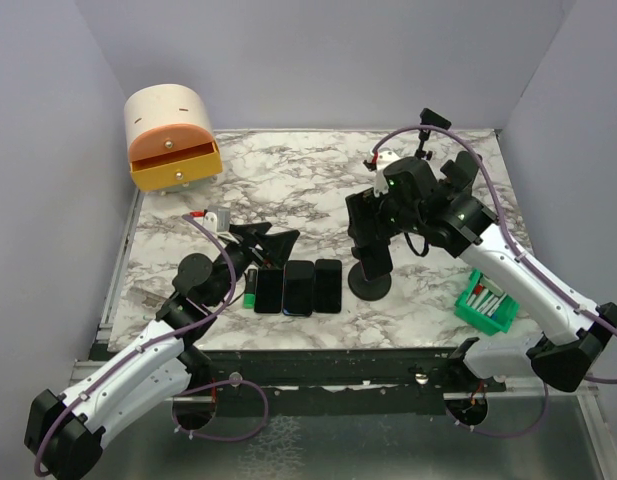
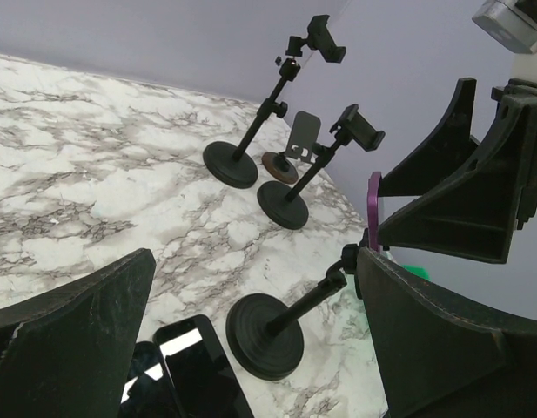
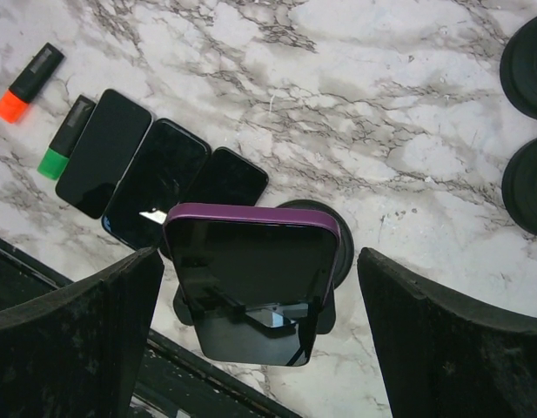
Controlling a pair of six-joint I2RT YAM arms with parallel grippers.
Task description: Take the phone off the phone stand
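A phone in a purple case [image 3: 251,270] stands upright in the clamp of a black phone stand [image 1: 371,282], whose round base rests on the marble table. My right gripper [image 3: 259,335] is open, with one finger on each side of the phone and a gap on both sides. In the top view the right gripper [image 1: 373,225] covers only the upper part of the phone. The left wrist view shows the stand's base [image 2: 266,335] and the phone's purple edge [image 2: 373,209]. My left gripper [image 1: 265,241] is open and empty, left of the stand and above the flat phones.
Three dark phones [image 1: 298,288] lie flat left of the stand, with a green marker [image 3: 66,139] and an orange marker [image 3: 29,83] beside them. Two more stands [image 2: 231,164] [image 2: 283,205] stand behind. A green bin [image 1: 486,303] sits front right, a peach drawer box [image 1: 171,135] back left.
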